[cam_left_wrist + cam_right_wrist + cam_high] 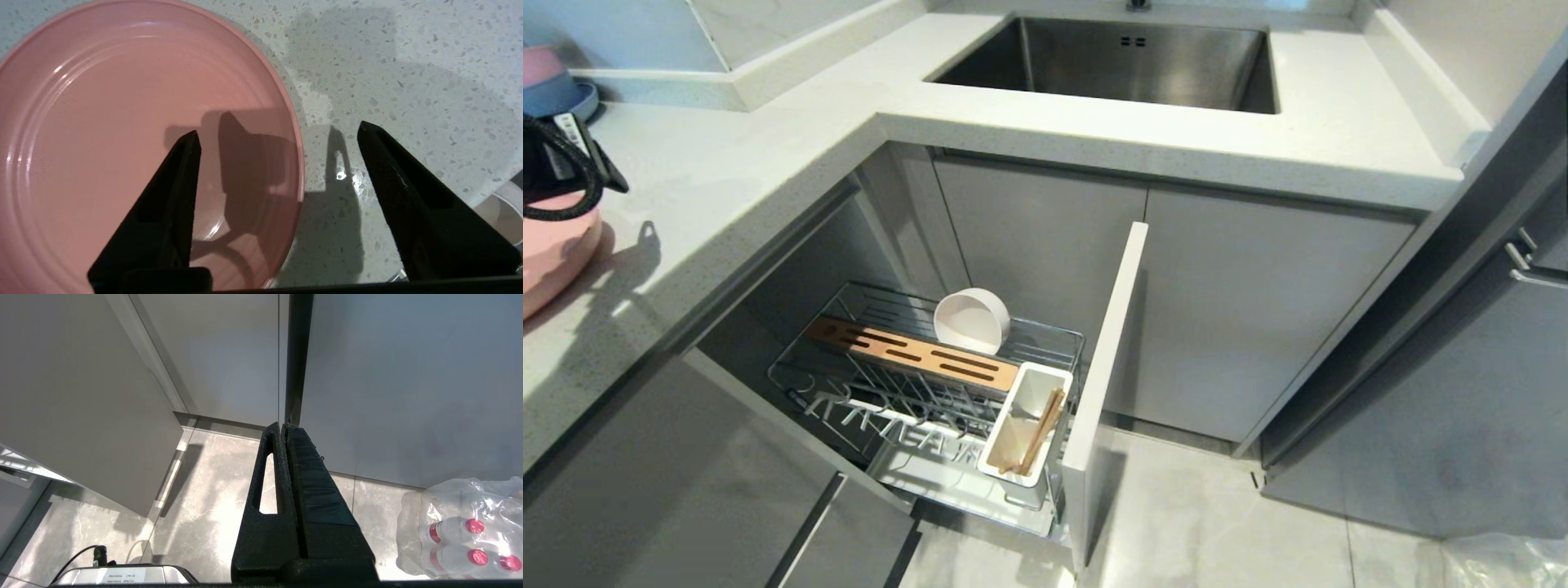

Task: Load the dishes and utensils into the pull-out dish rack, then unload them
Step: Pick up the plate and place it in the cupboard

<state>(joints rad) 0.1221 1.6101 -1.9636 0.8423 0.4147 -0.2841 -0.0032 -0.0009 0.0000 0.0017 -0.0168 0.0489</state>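
Left tool (278, 134): spread wide, holding nothing; one finger (175, 196) over the pink plate's inner face, the other over bare table, so the rim sits in the gap between them.
Reason for that stance: likely a straddle of the rim, ready for a pinch on the edge, since a flat plate offers no other hold.
Pink plate (122, 143): flat on the speckled table (408, 81), face up, at nine o'clock of the head view where only an edge shows; not yet in the rack.
Left arm in head view: dark cabling and housing at nine o'clock, above the plate.
Right tool (284, 428): pressed closed on nothing, parked low, pointing at the floor and grey cabinet doors.
Pull-out dish rack (915, 400): drawn out below the table, at six o'clock, grey front swung clear for access from above.
Cream-white bowl (972, 320): on edge behind the slotted wooden strip (915, 355), tilted for a lean against the wire.
Chopsticks (1041, 429): slanted in the white cutlery caddy (1025, 425), at the rack's front corner.
Spoon: cannot tell.
Stage, as a judgement: loading mostly done; plate left to go among the upright prongs (907, 400).
Risk: smooth thin rim, prone to slipping from a shallow pinch.
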